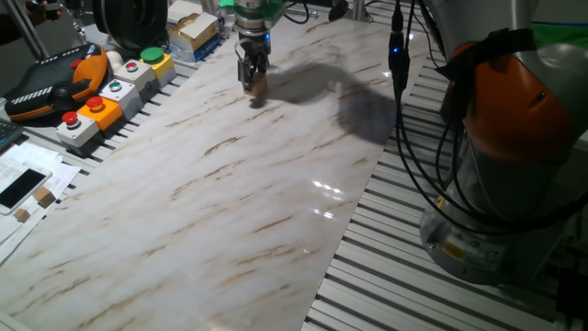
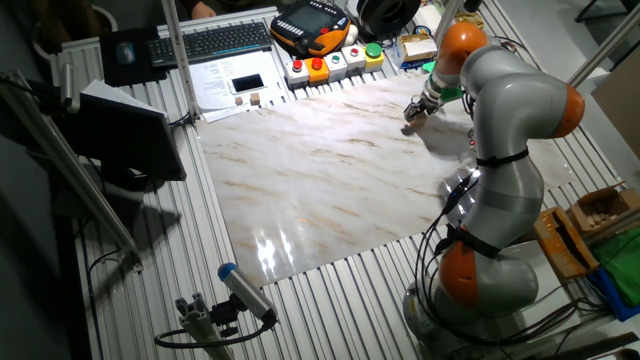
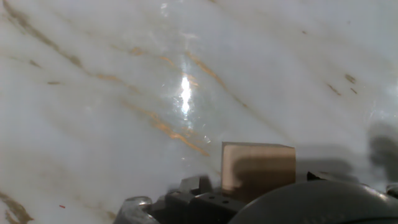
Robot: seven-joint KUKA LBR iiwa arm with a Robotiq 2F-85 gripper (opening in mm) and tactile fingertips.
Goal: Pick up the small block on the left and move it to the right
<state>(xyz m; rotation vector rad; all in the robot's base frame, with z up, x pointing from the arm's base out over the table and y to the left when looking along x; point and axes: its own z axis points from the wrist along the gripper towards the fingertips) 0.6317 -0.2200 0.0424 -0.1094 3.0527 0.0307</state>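
Observation:
The small block (image 1: 259, 89), a plain light-tan wooden cube, sits at the tips of my gripper (image 1: 254, 81) at the far side of the marble tabletop (image 1: 230, 202). The fingers are open, a little above the surface. In the hand view the block (image 3: 258, 167) fills the lower middle, right against the gripper body, and casts a shadow to its right. In the other fixed view the gripper (image 2: 413, 115) is low over the far right part of the marble; the block is a small tan shape just beneath the fingers there.
Button boxes (image 1: 110, 92) and an orange teach pendant (image 1: 55, 83) line the marble's left edge. A phone on papers (image 1: 20, 187) with two small tan cubes (image 1: 41, 196) lies at the near left. The robot base (image 1: 514, 165) and cables stand at the right.

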